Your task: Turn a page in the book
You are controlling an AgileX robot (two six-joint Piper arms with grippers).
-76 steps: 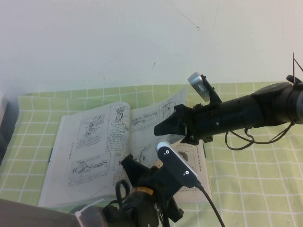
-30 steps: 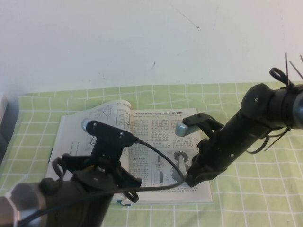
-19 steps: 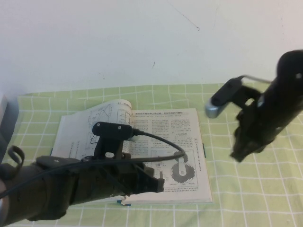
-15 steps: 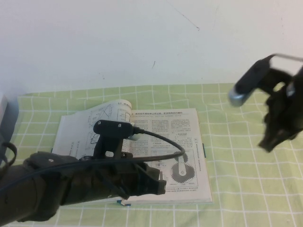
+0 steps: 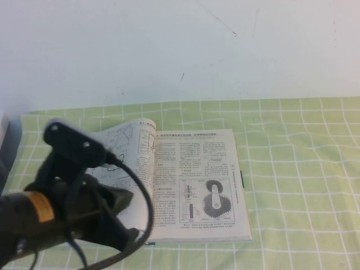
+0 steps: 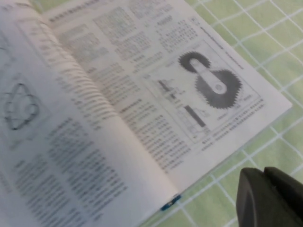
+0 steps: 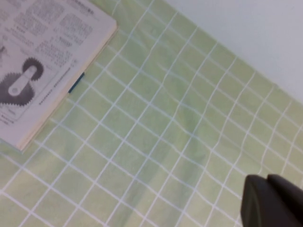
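Observation:
The book lies open on the green checked cloth. The page lies on the book's left half with its polygon diagram face up, arched a little near the spine; it also shows in the left wrist view. The right-hand leaf shows the black gear drawing. My left arm hangs over the book's front left corner. My left gripper is shut and empty above the cloth by the book's front edge. My right gripper is shut and empty over bare cloth to the right of the book; it is out of the high view.
The green checked cloth stretches to the right of the book. A white wall rises behind the table. A dark object sits at the far left edge. A teal cover edge peeks out at the book's front.
The right arm has swung right and left the high view. The left arm has pulled back to the front left. The page now lies on the left half.

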